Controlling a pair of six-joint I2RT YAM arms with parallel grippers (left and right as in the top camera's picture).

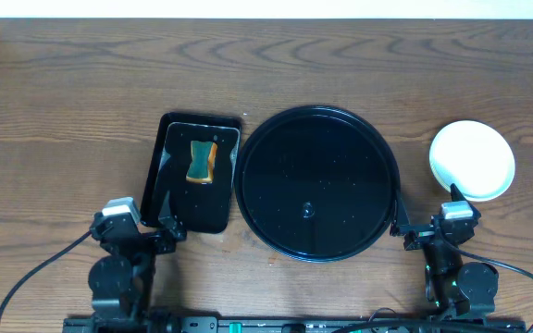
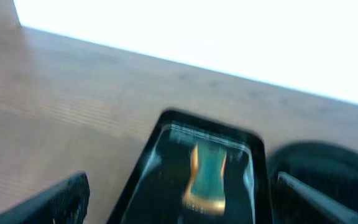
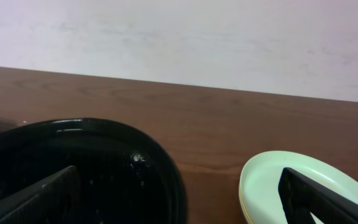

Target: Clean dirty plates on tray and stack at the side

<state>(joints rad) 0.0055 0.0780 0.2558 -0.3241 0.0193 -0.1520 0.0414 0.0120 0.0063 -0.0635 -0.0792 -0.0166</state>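
The round black tray (image 1: pixel 251 153) lies mid-table, glossy with small wet specks and no plate on it. The plates (image 1: pixel 473 159) sit stacked on the wood to its right. In the right wrist view the stack (image 3: pixel 272 180) shows a mint plate on top and a yellow edge beneath. My right gripper (image 1: pixel 428 222) stands open at the near edge between the tray (image 3: pixel 160 165) and the stack, one finger (image 3: pixel 319 199) in front of the top plate. My left gripper (image 1: pixel 143 225) stands open and empty at the near left.
A rectangular black tray (image 1: pixel 176 199) lies left of the round one, with a yellow and green sponge (image 1: pixel 202 162) on it. The left wrist view is blurred and shows that sponge (image 2: pixel 207 177) straight ahead between the open fingers. Bare wood stretches behind everything.
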